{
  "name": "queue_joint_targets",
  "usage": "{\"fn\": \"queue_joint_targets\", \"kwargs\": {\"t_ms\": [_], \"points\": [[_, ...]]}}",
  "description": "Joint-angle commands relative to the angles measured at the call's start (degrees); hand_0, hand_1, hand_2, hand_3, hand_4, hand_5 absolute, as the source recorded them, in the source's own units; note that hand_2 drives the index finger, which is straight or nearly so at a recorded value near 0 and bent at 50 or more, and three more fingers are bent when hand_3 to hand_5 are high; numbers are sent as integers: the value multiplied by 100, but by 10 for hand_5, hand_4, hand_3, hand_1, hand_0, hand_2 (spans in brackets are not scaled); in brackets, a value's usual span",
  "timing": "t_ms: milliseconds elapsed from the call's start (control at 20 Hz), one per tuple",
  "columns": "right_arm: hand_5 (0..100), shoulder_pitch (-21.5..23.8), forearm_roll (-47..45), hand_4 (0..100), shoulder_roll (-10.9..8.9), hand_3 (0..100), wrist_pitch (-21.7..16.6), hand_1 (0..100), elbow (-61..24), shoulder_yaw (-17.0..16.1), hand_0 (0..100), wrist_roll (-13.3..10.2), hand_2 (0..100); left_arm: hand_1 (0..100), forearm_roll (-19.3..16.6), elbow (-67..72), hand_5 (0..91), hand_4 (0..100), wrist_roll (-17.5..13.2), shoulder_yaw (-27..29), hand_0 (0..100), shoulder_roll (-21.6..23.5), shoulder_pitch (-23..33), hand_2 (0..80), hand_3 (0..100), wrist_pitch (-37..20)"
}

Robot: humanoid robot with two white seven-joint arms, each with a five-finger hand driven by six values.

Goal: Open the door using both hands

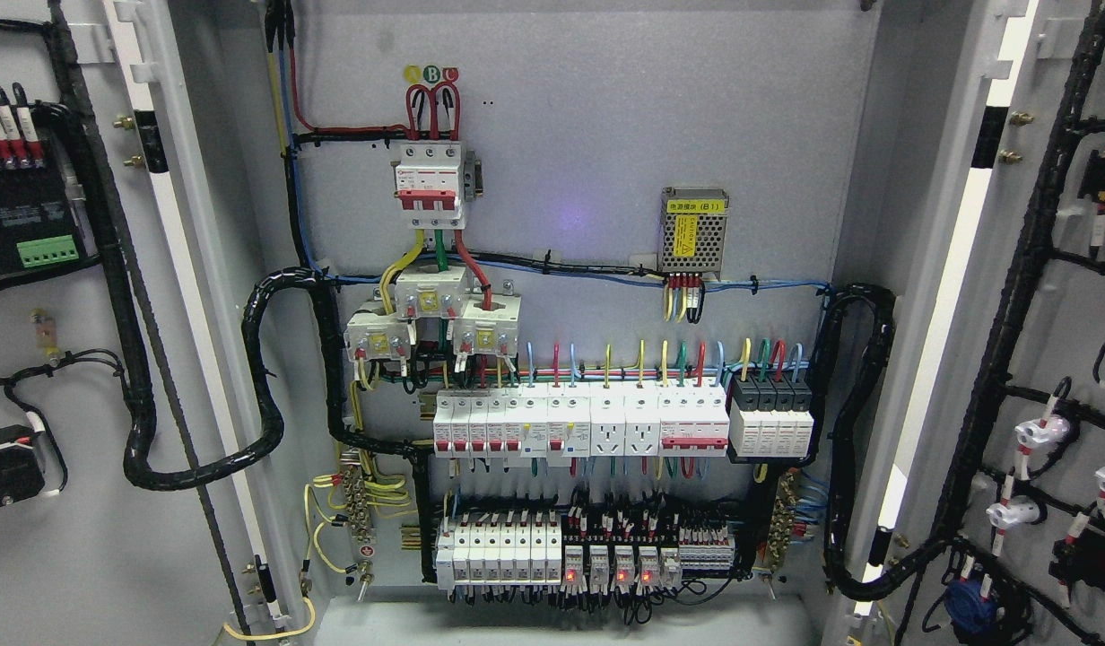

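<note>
An electrical cabinet fills the head view with both doors swung wide. The left door [77, 296] shows its inner face, with black cable looms and a green terminal block. The right door [1046, 359] also shows its inner face, carrying wiring and white lamp backs. Between them the grey back panel [588, 135] holds a red and white main breaker [430, 184], rows of white breakers [579, 422] and a metal power supply [693, 230]. Neither of my hands nor any arm shows anywhere in the picture.
Thick black cable conduits [256, 386] loop from each door into the cabinet near the hinges. The cabinet floor [561, 619] lies grey at the bottom. Small red lights glow on the relays [597, 574] in the lowest row.
</note>
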Motion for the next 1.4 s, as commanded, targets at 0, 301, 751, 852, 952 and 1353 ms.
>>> {"fn": "queue_joint_targets", "kwargs": {"t_ms": [0,301,751,852,952,1353], "points": [[0,12,30,0,7,0,1,0,-217,336,0,-37,0,0,15,-67,0,0,-8,-97,0,50,-11,0,0,-33],[0,21,39,0,34,0,1,0,-217,627,0,-37,0,0,23,-305,0,0,-17,-316,0,77,15,0,0,-33],[0,12,56,0,25,0,1,0,-288,960,0,-37,0,0,15,-876,0,0,-17,-510,0,77,155,0,0,-33],[0,12,65,0,68,0,1,0,-288,1074,0,-46,0,0,15,-1025,0,0,-17,-510,0,68,199,0,0,-33],[0,12,82,0,95,0,1,0,-279,1223,0,-46,0,0,6,-1183,0,0,-17,-502,0,50,322,0,0,-33],[0,4,1065,0,437,0,10,0,-25,2155,0,-231,0,0,-3,-1790,0,0,-17,-484,0,-81,1217,0,0,-42]]}}
